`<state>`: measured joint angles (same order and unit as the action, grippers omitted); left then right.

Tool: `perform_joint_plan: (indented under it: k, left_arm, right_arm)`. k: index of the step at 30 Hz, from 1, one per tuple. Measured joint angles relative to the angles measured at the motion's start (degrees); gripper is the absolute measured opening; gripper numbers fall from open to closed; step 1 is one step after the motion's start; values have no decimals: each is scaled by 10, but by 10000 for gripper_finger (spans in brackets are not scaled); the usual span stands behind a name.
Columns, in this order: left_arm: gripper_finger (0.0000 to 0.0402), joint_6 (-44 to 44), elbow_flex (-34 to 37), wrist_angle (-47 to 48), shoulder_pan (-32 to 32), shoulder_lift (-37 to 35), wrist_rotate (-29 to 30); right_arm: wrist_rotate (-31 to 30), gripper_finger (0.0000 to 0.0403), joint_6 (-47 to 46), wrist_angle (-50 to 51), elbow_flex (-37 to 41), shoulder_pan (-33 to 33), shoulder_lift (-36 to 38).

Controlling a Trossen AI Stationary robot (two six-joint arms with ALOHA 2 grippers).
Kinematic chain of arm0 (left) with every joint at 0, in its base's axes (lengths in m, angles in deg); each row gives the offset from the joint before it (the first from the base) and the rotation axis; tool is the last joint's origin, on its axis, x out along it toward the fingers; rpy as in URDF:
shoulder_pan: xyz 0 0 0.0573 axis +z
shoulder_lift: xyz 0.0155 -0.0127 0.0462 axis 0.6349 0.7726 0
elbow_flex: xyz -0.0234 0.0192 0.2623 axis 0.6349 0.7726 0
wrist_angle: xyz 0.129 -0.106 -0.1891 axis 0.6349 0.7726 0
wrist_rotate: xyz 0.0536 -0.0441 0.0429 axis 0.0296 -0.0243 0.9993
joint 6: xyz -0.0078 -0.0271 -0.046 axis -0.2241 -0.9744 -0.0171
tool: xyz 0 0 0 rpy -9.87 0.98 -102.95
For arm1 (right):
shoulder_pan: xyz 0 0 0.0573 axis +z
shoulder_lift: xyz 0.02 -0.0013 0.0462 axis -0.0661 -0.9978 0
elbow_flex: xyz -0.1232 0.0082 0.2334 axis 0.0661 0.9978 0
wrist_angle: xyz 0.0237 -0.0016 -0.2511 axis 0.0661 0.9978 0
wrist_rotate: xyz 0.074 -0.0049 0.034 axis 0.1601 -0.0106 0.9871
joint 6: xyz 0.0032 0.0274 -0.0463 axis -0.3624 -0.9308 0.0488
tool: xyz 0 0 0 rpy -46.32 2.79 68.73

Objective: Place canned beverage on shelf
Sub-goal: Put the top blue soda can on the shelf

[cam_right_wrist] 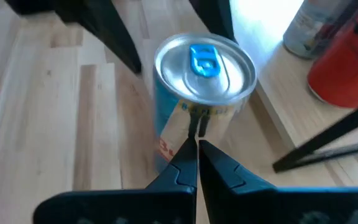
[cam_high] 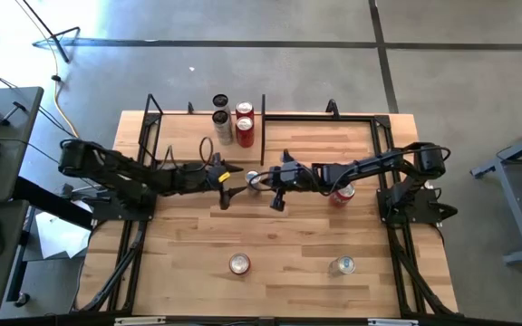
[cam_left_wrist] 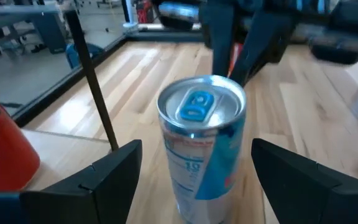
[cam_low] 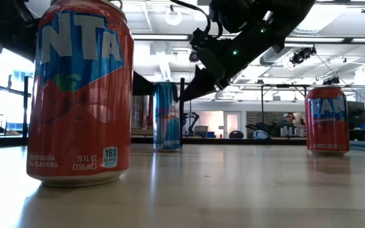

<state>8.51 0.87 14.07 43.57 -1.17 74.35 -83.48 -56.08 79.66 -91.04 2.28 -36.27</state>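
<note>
Nearest, one red can; left gripper spread around blue can, right gripper pinched empty

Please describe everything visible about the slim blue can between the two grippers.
The blue can is slim, of shiny metal, with a silver lid and a blue pull tab, unopened. Its side is blue and silver with red print. It stands upright on the table, near the middle, just off the shelf end. The left gripper is open, one finger on each side, not touching. The right gripper is shut, its tip at the can's rim.
</note>
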Motion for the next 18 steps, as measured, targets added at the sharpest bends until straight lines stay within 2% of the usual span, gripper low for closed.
perform_joint_plan:
  k: [4, 14, 18]
  left_arm:
    - [294, -14, -14, -2, 15, 29, -13]
    - [294, -30, -59, -6, 46, 68, -91]
    - [294, -31, -72, -5, 47, 73, -96]
  right_arm:
    - [7, 0, 10, -6, 0, -5, 0]
    - [11, 0, 14, -16, 0, -8, 0]
    - [12, 0, 14, -17, 0, -8, 0]
